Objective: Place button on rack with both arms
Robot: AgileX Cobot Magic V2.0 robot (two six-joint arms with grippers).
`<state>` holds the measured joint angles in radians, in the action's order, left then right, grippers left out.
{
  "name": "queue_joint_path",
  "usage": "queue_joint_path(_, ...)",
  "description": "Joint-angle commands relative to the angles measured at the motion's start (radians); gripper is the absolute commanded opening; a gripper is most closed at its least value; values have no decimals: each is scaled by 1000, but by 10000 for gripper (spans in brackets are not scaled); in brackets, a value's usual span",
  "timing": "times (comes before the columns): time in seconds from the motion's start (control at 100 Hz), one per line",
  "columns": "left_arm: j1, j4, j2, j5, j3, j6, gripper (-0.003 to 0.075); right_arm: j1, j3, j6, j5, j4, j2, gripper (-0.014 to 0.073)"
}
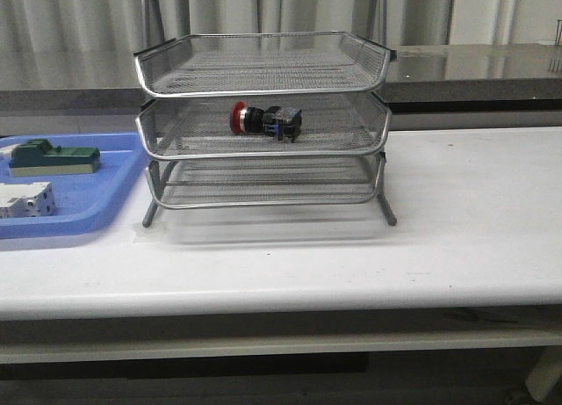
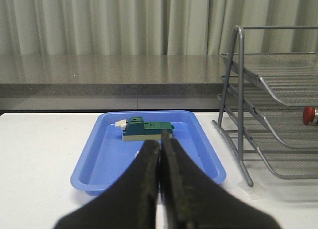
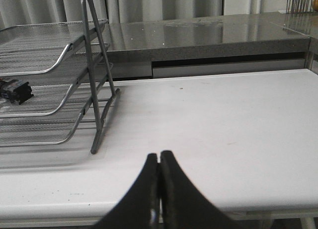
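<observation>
Front view shows the button [image 1: 265,120] lying in the rack's [image 1: 263,133] middle tray. Left tool [image 2: 160,144] and right tool [image 3: 159,162] are pressed closed, empty. Keep both clear of the rack; placement appears complete.

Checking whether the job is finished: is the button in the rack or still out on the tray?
In. The button lies on its side in the middle tier of the rack.

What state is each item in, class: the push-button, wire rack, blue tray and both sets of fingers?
Red-capped black push-button: lying on its side in the middle tier.
Silver wire-mesh three-tier rack: upright on the table.
Flat blue plastic tray: holding two blocks.
Left fingers: shut, empty.
Right fingers: shut, empty.
</observation>
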<state>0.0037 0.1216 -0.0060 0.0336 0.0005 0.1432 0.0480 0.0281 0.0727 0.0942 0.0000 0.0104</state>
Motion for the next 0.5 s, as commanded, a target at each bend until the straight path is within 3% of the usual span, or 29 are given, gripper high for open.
queue_joint_path(0.0, -7, -7, -32, -90, 47, 10, 4, -7, -17, 1, -84, -12, 19, -57)
queue_joint_path(0.49, -7, -7, -32, -98, 47, 10, 4, -7, -17, 1, -84, -12, 19, -57)
